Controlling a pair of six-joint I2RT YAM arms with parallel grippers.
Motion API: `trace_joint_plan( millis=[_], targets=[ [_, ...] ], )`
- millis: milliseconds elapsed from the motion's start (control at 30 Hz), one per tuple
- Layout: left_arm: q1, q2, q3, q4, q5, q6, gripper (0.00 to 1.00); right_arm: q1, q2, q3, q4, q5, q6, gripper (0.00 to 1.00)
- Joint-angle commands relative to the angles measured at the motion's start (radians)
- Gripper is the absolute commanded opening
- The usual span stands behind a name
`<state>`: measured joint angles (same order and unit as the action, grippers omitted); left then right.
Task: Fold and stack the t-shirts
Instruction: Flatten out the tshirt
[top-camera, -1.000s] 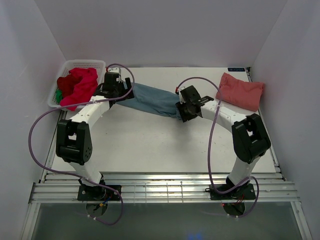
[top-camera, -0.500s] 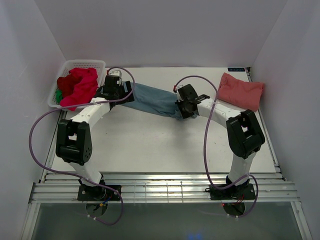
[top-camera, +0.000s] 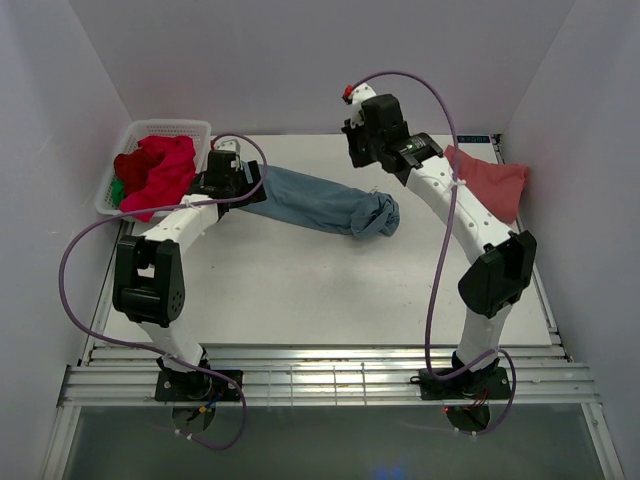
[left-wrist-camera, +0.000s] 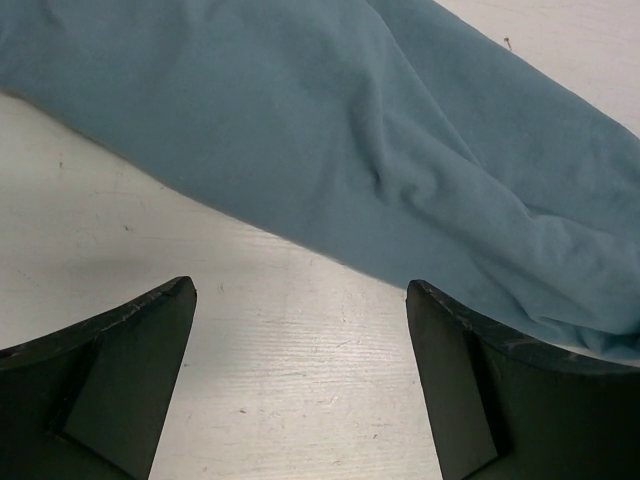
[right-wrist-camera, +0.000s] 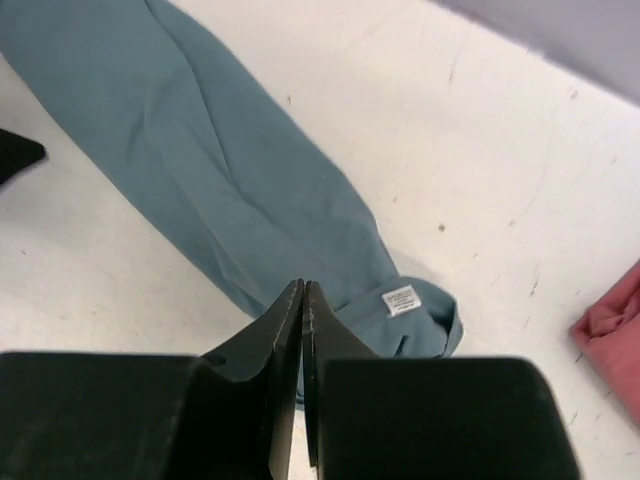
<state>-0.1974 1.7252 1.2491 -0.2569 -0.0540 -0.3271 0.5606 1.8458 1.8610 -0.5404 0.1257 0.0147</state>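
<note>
Lifting clear of the cloth it had been pinching a second earlier, the right claw hung pressed shut and empty, high over the back of the white worktop. The left claw stayed spread wide, holding nothing, low at the other end. Between them the large dusty teal-blue cotton t-shirt lay as a long slanting roll, its right end bunched with the white label showing. That looked like a release before a fresh grasp, with no fold yet made. A folded salmon-pink t-shirt sat at the right rear, and red t-shirts filled the white lattice plastic basket at the left rear. Plain pale walls enclosed everything.
</note>
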Motion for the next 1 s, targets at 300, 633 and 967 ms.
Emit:
trace_joint_plan(
  millis=[300,633,967],
  targets=[
    [0.007,0.027,-0.013,0.021,0.052,-0.021,0.96,-0.002,-0.042,-0.167,-0.153,0.127,-0.055,0.71],
    [0.007,0.005,-0.028,0.021,0.052,-0.018,0.96,-0.005,0.016,-0.281,-0.061,0.135,0.034,0.54],
    [0.01,-0.021,-0.05,0.016,0.039,-0.01,0.96,-0.013,0.082,-0.325,-0.029,0.126,0.047,0.53]
  ],
)
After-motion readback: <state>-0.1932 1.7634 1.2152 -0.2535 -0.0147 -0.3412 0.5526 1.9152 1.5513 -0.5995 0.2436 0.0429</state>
